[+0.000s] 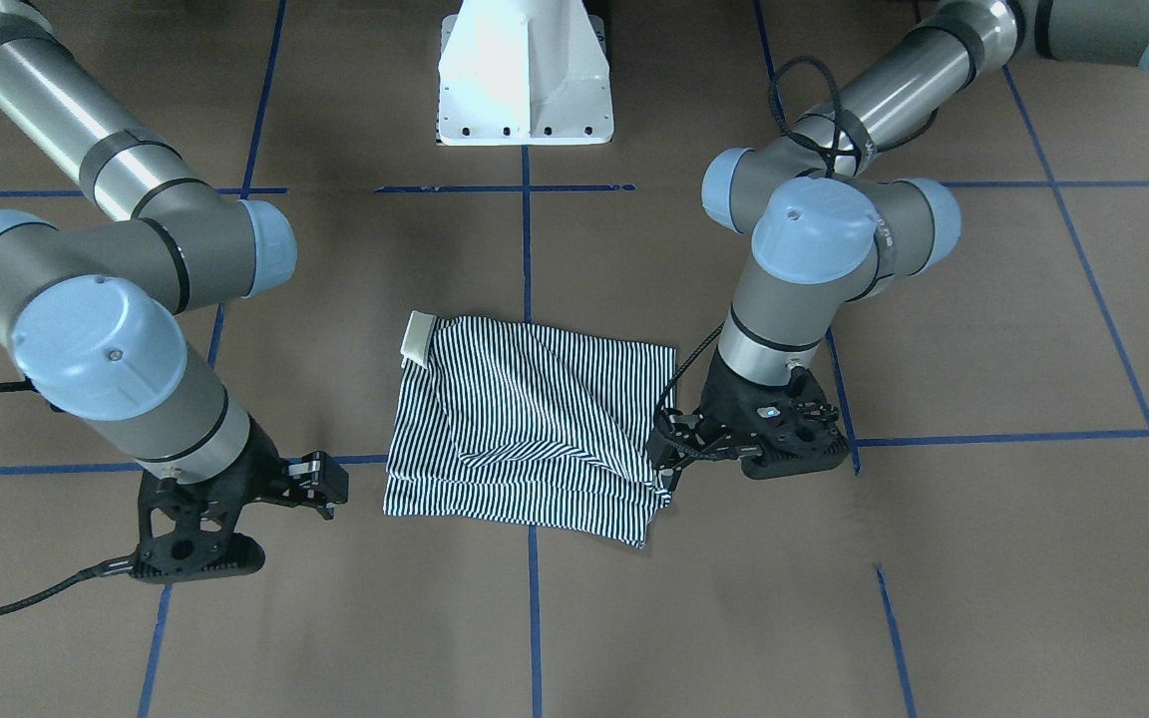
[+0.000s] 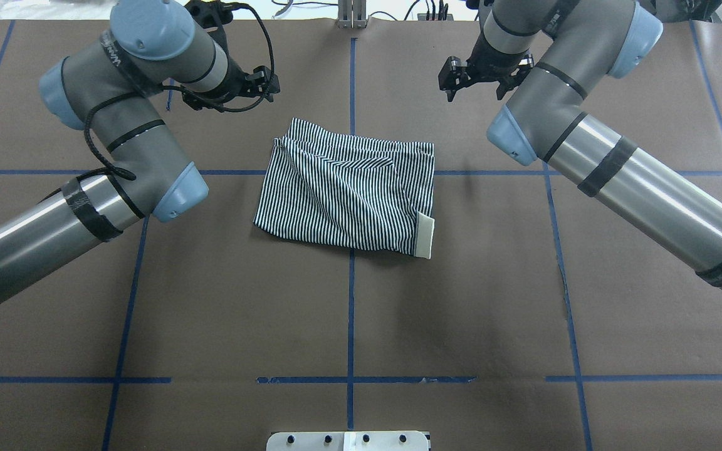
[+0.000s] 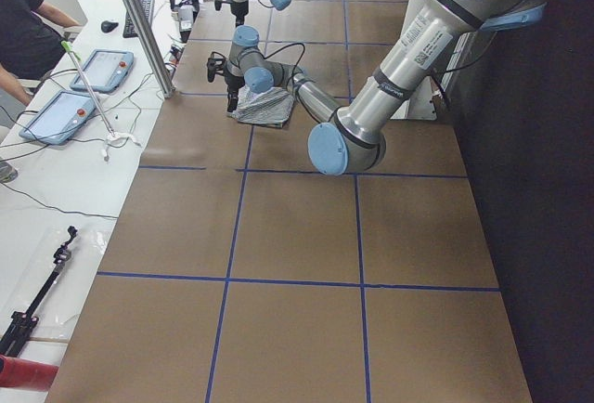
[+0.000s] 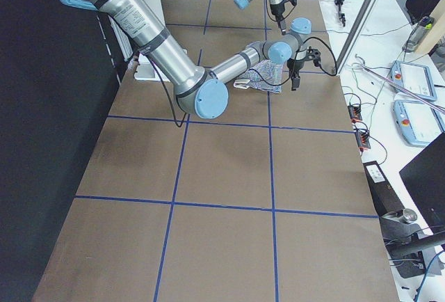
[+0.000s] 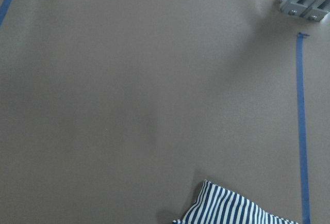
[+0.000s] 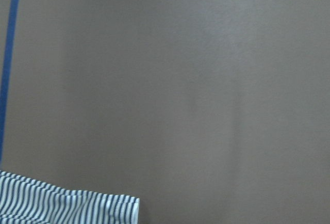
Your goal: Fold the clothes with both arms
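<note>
Shirt (image 1: pixel 525 429) lies folded into a rough rectangle at tabletop (image 1: pixel 983 598) centre, cream collar (image 1: pixel 418 337) poking out at its upper left in the front-facing view. Left claw (image 1: pixel 664 461) hangs released just beside the shirt's right edge; right claw (image 1: pixel 327 487), also released, sits left of it, apart. Overhead view: both claws clear of the cloth.

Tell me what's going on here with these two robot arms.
Two grey-silver robot arms are folding a navy-and-white striped polo shirt, which lies folded into a rough rectangle on the brown, blue-taped table. The black two-finger left gripper and the right gripper hover beyond its far corners, neither holding fabric.
</note>
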Robot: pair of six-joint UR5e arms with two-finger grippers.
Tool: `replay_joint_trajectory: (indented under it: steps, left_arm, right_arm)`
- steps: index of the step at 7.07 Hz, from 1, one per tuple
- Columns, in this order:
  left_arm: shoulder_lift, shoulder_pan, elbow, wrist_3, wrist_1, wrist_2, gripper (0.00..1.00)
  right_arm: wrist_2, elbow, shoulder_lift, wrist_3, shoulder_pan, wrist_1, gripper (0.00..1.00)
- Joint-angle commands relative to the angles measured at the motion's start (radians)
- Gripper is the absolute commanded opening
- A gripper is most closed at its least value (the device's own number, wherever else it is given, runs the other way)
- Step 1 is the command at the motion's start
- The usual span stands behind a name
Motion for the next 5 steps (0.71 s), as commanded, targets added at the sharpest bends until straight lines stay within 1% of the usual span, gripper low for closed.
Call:
replay_joint_trajectory:
  steps: [1, 2, 3, 4, 5]
  left_arm:
    - [0.030, -0.050, -0.081, 0.089, 0.079, -0.028, 1.00]
    - [0.045, -0.068, -0.086, 0.103, 0.080, -0.032, 1.00]
    - [0.082, -0.070, -0.107, 0.124, 0.080, -0.033, 1.00]
    - [0.126, -0.073, -0.150, 0.159, 0.080, -0.032, 1.00]
    - [0.139, -0.079, -0.159, 0.161, 0.080, -0.032, 1.00]
  right_arm:
    - [-0.005, -0.006, -0.001, 0.208, -0.088, 0.196, 1.00]
    - [-0.011, -0.012, 0.005, 0.215, -0.117, 0.223, 0.98]
    - [-0.024, -0.018, 0.008, 0.215, -0.135, 0.229, 0.98]
    - [-0.049, -0.054, 0.030, 0.215, -0.157, 0.244, 0.92]
    - [-0.076, -0.108, 0.066, 0.215, -0.175, 0.257, 0.86]
